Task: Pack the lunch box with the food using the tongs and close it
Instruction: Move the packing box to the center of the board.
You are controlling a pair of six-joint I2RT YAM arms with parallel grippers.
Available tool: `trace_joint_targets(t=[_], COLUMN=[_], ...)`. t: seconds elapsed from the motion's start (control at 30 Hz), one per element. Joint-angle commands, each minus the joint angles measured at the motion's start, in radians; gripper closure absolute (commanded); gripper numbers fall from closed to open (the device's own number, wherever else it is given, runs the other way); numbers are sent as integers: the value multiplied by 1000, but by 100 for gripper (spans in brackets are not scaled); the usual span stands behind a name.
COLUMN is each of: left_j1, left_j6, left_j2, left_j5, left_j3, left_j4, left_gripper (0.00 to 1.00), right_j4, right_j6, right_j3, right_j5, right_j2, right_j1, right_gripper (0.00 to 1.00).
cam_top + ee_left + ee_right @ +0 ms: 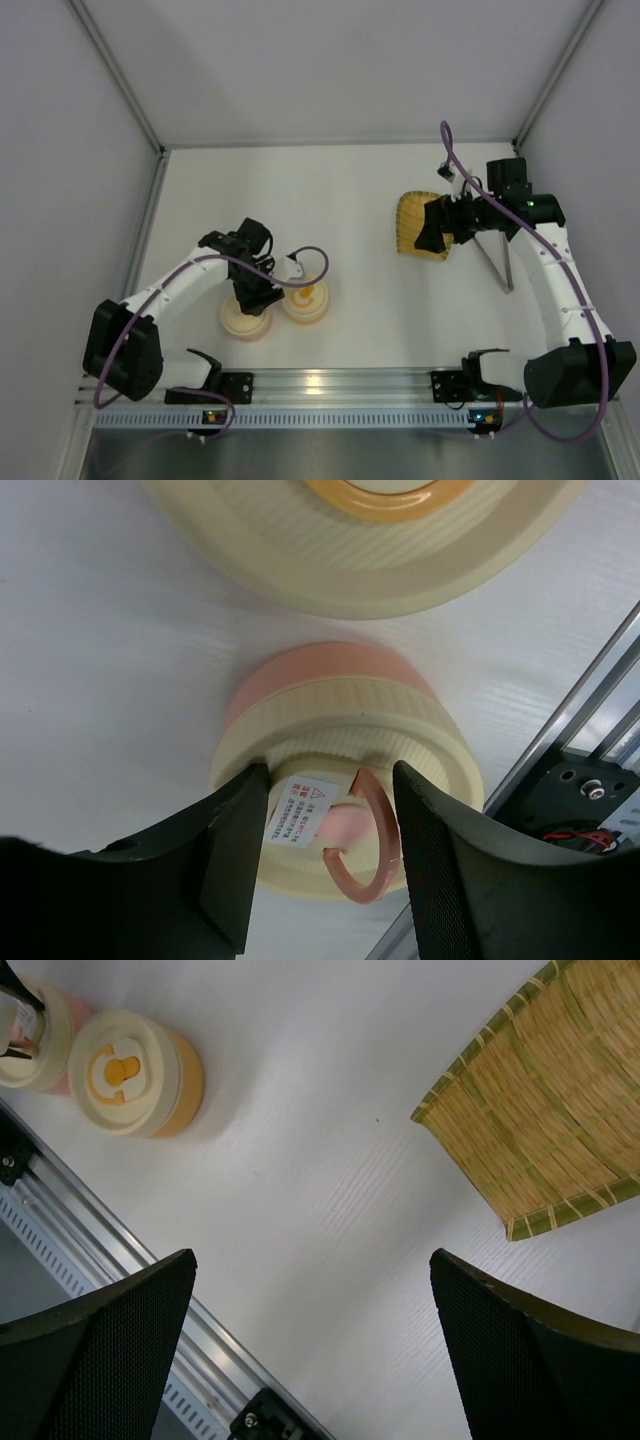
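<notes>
Left tool (330, 778) hangs low over the pink box (330, 695), one finger on each side of the pink loop handle (382, 825) on its cream lid. The jaws are parted, not clamped: the right finger sits just at the loop, while a gap shows on the left, over a small white label (300, 818). The pink box stands upright on the surface (350, 200), close to the metal rail (330, 382) at the near edge. Just beside it, on its right, stands the orange box (305, 300), lid on, touching it or very nearly so.

Over on the other side, the right tool (310, 1260) is spread wide and holds nothing. It hovers above bare surface at the near-left edge of the yellow woven tray (540, 1110). From above, that tool and its wrist cover much of the tray.

Right of the tray, the tongs (497, 265) lie flat on the surface, partly under the right arm. Their long axis runs from the far side towards the near edge, leaning a little rightward as it comes near. The two thin arms seem to meet at the near end and spread apart towards the far side. They lie well apart from both boxes, and no tool touches them.
</notes>
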Motion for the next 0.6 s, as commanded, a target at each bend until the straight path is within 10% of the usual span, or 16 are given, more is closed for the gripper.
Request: trace_joint_targets(t=[0.0, 0.57], left_j1=[-28, -151], left_j6=[-75, -211], left_j2=[51, 164], left_j5=[52, -6], left_j3=[-16, 75], left_j4=[71, 261], left_gripper=[42, 39], right_j4=[-9, -9], right_j6=[-5, -8], right_j3=[47, 40], right_j5=[-20, -18], right_j2=[-18, -23], right_j1=[-20, -20], right_gripper=[1, 1])
